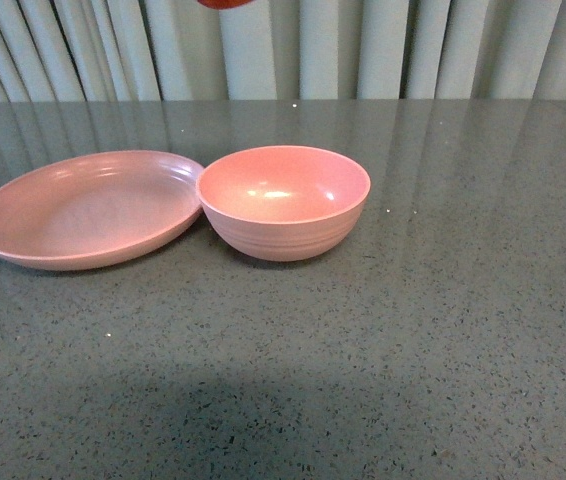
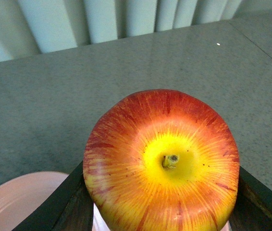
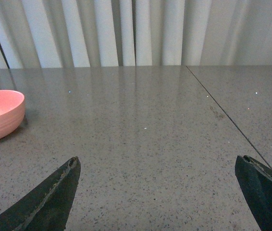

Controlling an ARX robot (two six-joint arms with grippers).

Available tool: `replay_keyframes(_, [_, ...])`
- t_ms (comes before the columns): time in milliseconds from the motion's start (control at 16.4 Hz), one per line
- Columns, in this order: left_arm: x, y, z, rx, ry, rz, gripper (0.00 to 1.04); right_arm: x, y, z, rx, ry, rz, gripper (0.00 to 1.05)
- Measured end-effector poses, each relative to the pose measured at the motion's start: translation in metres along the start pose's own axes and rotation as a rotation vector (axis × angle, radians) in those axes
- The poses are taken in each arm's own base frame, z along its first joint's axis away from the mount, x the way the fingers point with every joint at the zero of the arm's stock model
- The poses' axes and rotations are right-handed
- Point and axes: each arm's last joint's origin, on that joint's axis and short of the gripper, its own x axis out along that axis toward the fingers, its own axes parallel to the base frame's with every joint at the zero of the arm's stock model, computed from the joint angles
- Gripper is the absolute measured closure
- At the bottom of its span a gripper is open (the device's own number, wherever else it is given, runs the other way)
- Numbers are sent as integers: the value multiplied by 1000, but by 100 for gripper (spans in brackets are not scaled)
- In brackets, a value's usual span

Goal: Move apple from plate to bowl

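Left gripper (image 2: pixel 162 197) is pinching the apple (image 2: pixel 162 161) by its flanks, stem up, with a dark finger on each side. The apple is in the air, off both dishes. The red sliver at the top edge of the front view is probably its underside, roughly above where plate (image 1: pixel 23 220) and bowl (image 1: pixel 283 240) appear to touch. Both are empty. The high carry makes sense, since the bowl's rim stands taller than the plate's. The bowl sits right of the plate, so I'd expect a short sideways shift, then straight down. Right gripper (image 3: pixel 169 192) is spread wide, holds nothing, and sits over bare counter (image 1: pixel 433 340), clear of the bowl. There's open counter all round and a curtain (image 1: pixel 363 50) well behind.
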Motion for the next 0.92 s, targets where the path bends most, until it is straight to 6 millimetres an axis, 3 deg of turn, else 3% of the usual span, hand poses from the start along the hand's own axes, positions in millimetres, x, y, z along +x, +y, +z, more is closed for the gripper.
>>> replay_keyframes(183, [23, -29, -16, 25, 61, -55, 37, 0, 0, 0, 0, 0, 0, 7])
replay_keyframes(427, [44, -48, -37, 33, 119, -83, 37, 0, 0, 0, 0, 0, 0, 7])
replay_keyframes(916, [56, -38, -67, 25, 198, -47, 38, 0, 0, 0, 0, 0, 0, 7])
